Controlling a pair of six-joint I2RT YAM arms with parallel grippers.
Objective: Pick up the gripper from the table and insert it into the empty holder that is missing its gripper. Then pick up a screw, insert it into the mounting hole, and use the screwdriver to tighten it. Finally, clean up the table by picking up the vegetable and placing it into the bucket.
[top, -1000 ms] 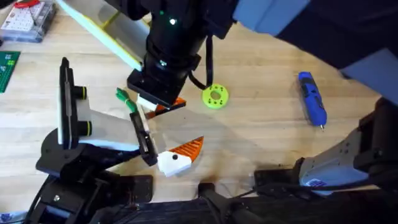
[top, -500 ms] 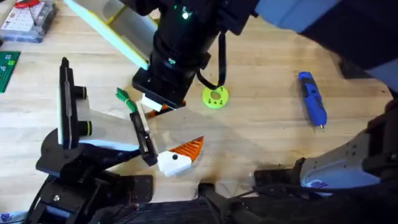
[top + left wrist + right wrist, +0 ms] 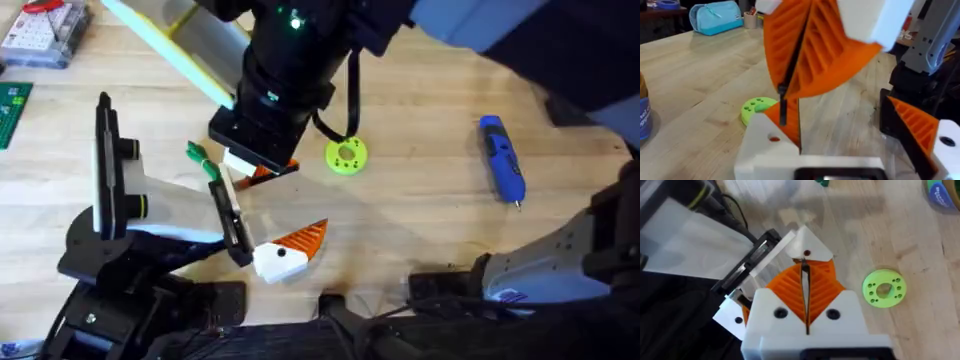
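Gripper (image 3: 288, 250), the white block with the round black hole and orange ribbed wedge, sits in its holder on the left gripper, so by my reading the first step is done and the screw step is under way. Seen from overhead, the wooden table carries everything. The right arm reaches across the middle, and the right gripper (image 3: 804, 272) hangs over the boards at about 11 o'clock from that piece. Its two orange pads are pressed together with a dark screw held between their tips, sticking out below them. The left arm lies low at 9 o'clock from the piece, and the white block is one of the left gripper's two fingers; whether that gripper is open or closed I cannot tell. The blue screwdriver (image 3: 502, 170) lies untouched, well apart at 3 o'clock from the right gripper, tip toward the arms' bases. A clear parts box (image 3: 40, 35) sits far off at 10 o'clock. The lime-green disc (image 3: 346, 155) rests just beside the right gripper at 3 o'clock. A small green item (image 3: 196, 153), possibly the vegetable, lies at 9 o'clock from that gripper, on the table. Tightening the screw and the clean-up both appear to be ahead.
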